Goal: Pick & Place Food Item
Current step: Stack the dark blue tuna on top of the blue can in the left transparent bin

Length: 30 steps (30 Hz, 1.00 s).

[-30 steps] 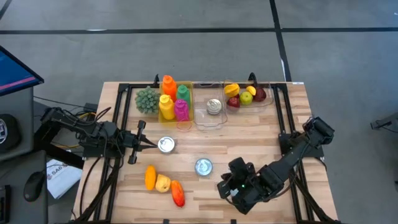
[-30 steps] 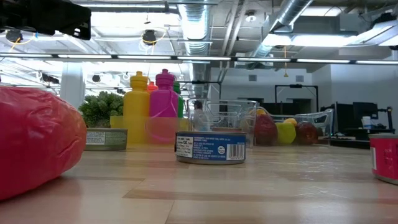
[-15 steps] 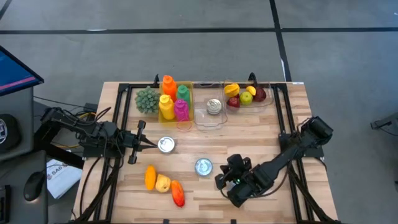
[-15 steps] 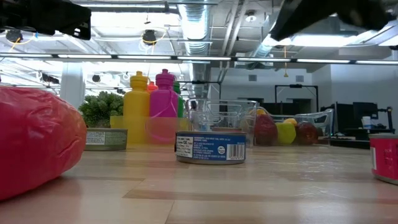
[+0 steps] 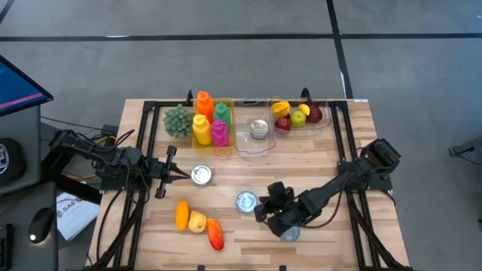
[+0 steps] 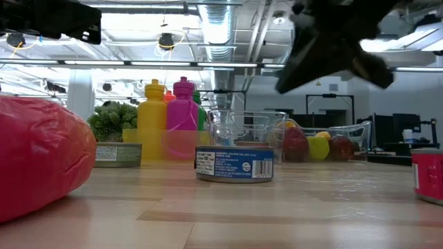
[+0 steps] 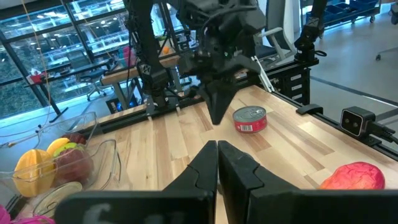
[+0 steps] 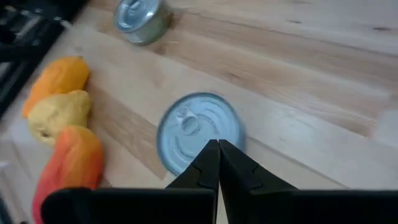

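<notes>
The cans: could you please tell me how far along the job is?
One can sits in the clear bin. Nothing is held: the right gripper, shut, hovers at the blue can. Three cans lie loose on the table; the left gripper waits by one.

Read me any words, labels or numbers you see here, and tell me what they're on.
None can be read.
Blue-label can: white print panels, too small to read.
Can by the broccoli: label blurred.
Red can: label print too small.
Paper beside the table: dark logo, unreadable.
</notes>
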{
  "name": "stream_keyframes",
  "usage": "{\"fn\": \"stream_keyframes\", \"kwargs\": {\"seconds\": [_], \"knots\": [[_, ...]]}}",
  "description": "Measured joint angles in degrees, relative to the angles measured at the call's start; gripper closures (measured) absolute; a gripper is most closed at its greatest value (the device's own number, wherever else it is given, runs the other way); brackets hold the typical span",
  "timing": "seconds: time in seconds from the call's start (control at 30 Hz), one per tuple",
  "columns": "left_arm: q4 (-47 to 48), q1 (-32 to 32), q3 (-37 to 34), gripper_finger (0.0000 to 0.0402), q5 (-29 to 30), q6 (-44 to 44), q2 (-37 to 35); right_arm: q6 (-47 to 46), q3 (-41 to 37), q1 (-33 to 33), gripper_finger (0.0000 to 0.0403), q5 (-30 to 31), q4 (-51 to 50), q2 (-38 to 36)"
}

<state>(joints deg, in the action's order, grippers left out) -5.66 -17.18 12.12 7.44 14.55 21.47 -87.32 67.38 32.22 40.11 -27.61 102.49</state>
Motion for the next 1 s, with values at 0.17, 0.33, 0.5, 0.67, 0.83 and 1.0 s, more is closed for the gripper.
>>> {"fn": "stream_keyframes", "kwargs": {"seconds": [0.17,0.33,0.5,0.67,0.83,1.0], "knots": [[0.00,-0.01,0.00,0.0399,-0.01,0.00,0.01,5.98,-3.85,-2.10,0.0402,-1.42,8.53,0.03],[0.01,-0.01,0.00,0.0399,-0.01,0.00,0.01,6.32,-5.44,-3.49,0.0402,-2.83,9.38,-0.01],[0.01,-0.01,0.00,0.0399,-0.01,0.00,0.01,6.30,-7.04,-3.86,0.0403,-2.75,10.29,-0.01],[-0.21,0.01,0.00,0.0399,0.00,0.00,0.02,6.37,-6.98,-3.60,0.0403,-1.82,10.59,-0.01],[-3.20,0.00,0.00,0.0399,-1.20,-4.34,0.00,6.94,-6.98,-2.99,0.0403,1.32,10.59,-0.01],[-7.83,-0.01,0.00,0.0399,-1.53,-10.01,0.00,6.95,-6.98,-2.90,0.0403,1.91,10.55,-0.01]]}}
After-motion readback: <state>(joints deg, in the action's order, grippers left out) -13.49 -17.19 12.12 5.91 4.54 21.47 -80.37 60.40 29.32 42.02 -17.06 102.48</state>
